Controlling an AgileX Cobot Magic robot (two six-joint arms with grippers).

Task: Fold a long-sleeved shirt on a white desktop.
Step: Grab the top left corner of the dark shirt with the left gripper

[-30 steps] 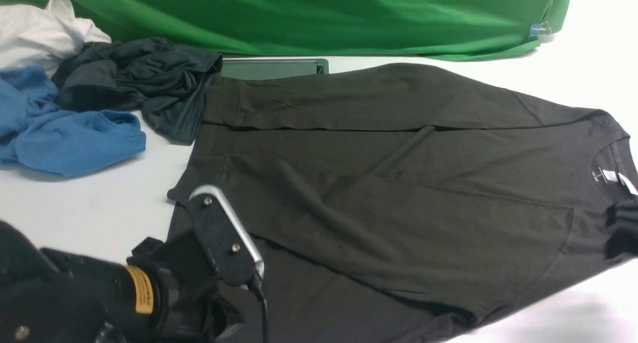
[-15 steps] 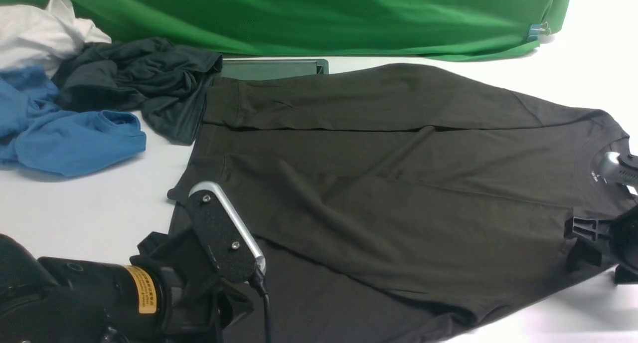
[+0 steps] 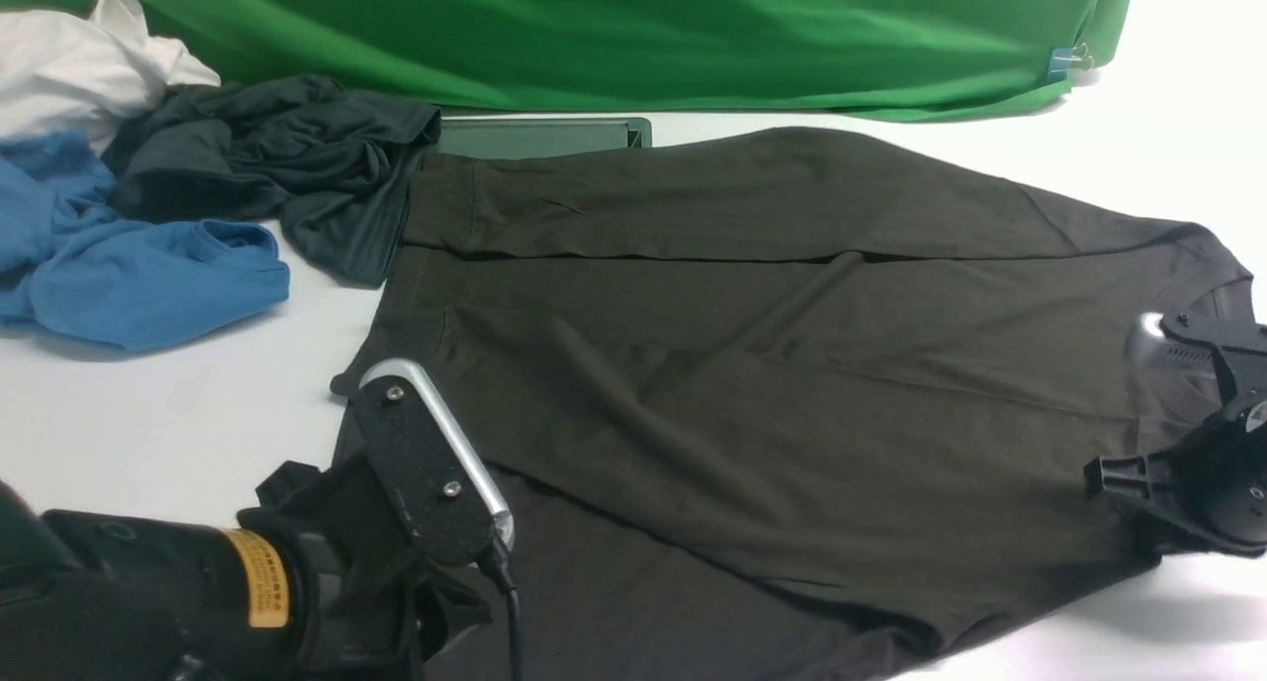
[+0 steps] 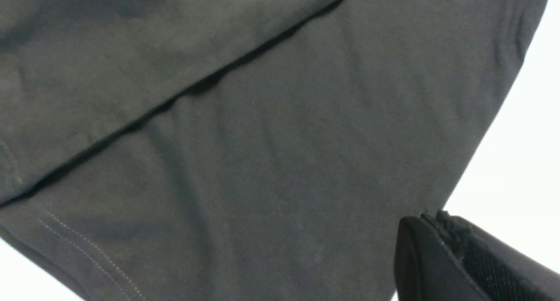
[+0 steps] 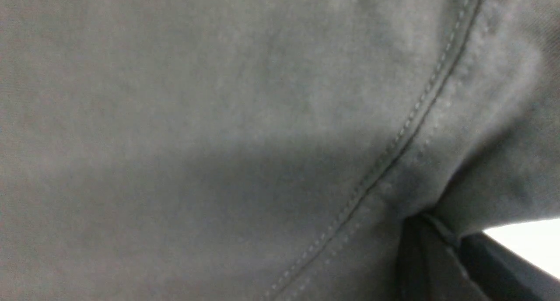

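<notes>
Large dark brownish-black long-sleeved shirt (image 3: pixel 752 364), flat on the smooth white desktop (image 3: pixel 178 414), collar at 3 o'clock, hem at 9. Right gripper (image 5: pixel 428 244), open a moment ago, now pinches the near shoulder edge; left gripper (image 4: pixel 442 231) stays clenched at the hem corner: fold likely next. Crumpled blue garment (image 3: pixel 148 275) crowds 10 o'clock; 8 o'clock bare.

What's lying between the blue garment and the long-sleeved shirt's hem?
Front view: a flap of the crumpled black garment, up against the long-sleeved shirt; nearer the robot, bare white desktop.
</notes>
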